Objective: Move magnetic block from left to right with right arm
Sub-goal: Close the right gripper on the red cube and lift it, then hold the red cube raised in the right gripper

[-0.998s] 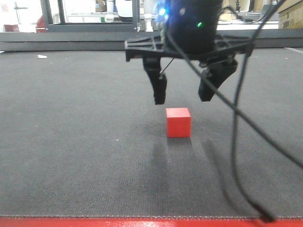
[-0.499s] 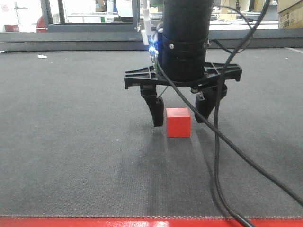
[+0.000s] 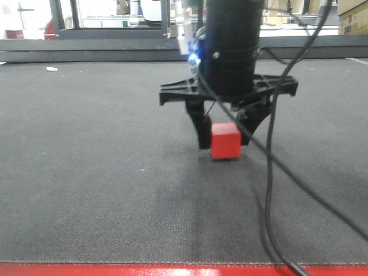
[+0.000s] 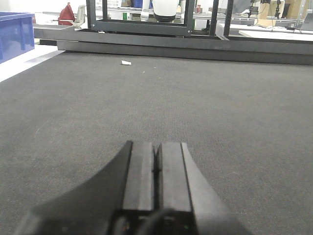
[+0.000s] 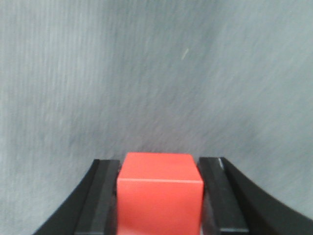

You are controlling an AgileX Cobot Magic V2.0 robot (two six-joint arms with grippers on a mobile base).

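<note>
Red block clamped in right gripper just off the mat, looks rigid, light, smooth, so hold opposite flat faces centred or it may slip; left gripper closed, empty.

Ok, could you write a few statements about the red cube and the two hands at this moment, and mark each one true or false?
1. The right hand grips the red cube between its fingers. True.
2. The left hand is wide open. False: its fingers are pressed together, with nothing between them.
3. A white scrap lies on the grey mat, well apart from the cube. True.
4. The cube stands alone, with no hand near it. False: the right hand's fingers touch it on both sides.
</note>
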